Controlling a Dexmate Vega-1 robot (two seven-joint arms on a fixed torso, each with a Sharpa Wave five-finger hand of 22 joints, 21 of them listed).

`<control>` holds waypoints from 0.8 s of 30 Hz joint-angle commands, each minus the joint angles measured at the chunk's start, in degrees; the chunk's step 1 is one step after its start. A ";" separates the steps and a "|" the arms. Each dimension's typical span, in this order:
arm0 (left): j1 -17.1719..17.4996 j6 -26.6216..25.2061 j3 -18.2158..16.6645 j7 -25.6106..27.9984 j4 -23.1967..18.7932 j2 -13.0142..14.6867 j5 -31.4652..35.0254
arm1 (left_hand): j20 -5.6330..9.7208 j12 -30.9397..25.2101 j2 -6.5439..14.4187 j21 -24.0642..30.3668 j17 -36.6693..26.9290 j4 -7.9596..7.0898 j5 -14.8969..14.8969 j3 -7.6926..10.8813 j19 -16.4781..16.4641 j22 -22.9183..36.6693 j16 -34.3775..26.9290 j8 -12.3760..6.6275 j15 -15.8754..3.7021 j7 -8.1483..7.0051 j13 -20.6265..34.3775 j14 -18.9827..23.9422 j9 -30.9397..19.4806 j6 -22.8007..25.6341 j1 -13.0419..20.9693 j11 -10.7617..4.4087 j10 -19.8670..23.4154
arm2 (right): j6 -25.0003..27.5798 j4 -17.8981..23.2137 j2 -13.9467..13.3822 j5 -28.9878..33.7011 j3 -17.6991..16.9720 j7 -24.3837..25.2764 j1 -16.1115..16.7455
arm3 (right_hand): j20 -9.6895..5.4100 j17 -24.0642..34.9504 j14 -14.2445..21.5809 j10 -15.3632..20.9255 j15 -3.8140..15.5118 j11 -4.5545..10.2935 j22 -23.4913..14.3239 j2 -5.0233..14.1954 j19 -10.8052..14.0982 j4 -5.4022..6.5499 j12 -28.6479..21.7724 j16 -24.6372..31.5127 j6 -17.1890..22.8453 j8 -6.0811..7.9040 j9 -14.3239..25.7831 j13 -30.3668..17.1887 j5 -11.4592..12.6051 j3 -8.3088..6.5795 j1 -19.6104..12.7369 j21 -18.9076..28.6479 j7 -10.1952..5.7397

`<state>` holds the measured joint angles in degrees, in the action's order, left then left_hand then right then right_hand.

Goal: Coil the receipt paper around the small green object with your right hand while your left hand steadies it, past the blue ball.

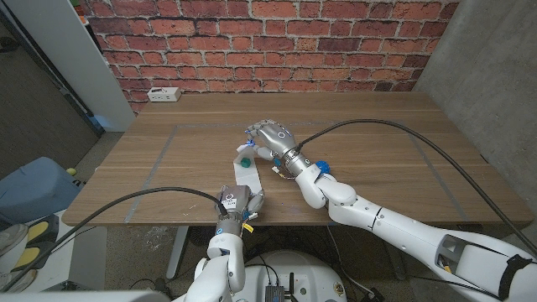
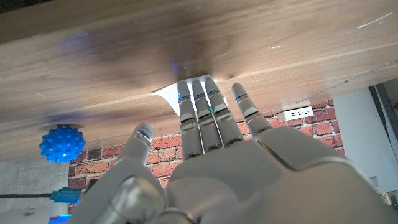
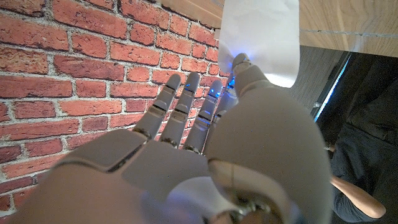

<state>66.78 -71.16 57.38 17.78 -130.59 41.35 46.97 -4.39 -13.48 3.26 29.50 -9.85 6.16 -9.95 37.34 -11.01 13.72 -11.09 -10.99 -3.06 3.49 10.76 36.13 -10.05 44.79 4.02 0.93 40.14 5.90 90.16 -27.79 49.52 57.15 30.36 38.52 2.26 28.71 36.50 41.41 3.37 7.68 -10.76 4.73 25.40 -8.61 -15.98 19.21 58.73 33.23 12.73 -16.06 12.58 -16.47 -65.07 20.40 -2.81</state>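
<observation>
The paper (image 1: 248, 174) is a white strip with its far end lifted off the table (image 1: 377, 134), running from the left hand (image 1: 238, 204) at the near edge up toward 12 o'clock, where it ends at the right hand (image 1: 272, 138). The green object (image 1: 243, 162) sits at the strip's far end, at about 8 o'clock from the right hand and just beside its fingers (image 1: 253, 144); whether they touch it I cannot tell. The left hand sits on the strip's near end, its fingers (image 2: 205, 112) straight and close together, tips against the paper (image 2: 174, 96) in the left wrist view (holding it down rather than gripping it). The right hand (image 3: 205, 137) has its fingers extended side by side, with the paper's end pinched between thumb and fingertips. The ball (image 1: 320, 165) lies at 4 o'clock from the right hand, beside its wrist; it is a spiky blue one (image 2: 62, 144) in the left wrist view.
</observation>
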 commanded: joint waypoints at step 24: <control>-9.56 -7.53 7.07 2.00 -1.28 1.27 -10.60 | -0.68 1.06 0.54 -0.46 -0.04 -0.16 -0.04 0.24 1.52 0.05 0.37 0.42 0.23 -0.58 0.23 -1.20 -0.29 -1.79 -0.52 -0.16 -1.35 | -2.61 12.61 -6.26 -21.60 -6.81 -36.50 2.26 | 2.84 10.70 3.25 6.74 8.96 -0.87 -0.71 0.47 -3.68 0.05 -2.77 8.13 1.52 0.92 -1.30 -2.76 -1.10 0.52 1.34 -1.69 1.50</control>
<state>59.37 -77.31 62.69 17.43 -131.30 42.05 39.93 -5.01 -12.53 3.34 29.00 -9.85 6.16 -9.95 37.34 -9.59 13.63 -10.59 -10.25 -2.96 3.08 10.77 34.81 -10.19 43.14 3.48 0.83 38.37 5.89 100.65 -32.69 36.21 51.84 4.01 41.58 5.23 36.13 38.82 46.86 3.69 6.34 -11.08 5.22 20.76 -8.00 -17.99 24.43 58.77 34.18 11.41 -18.05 11.63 -16.43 -63.52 18.39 -2.76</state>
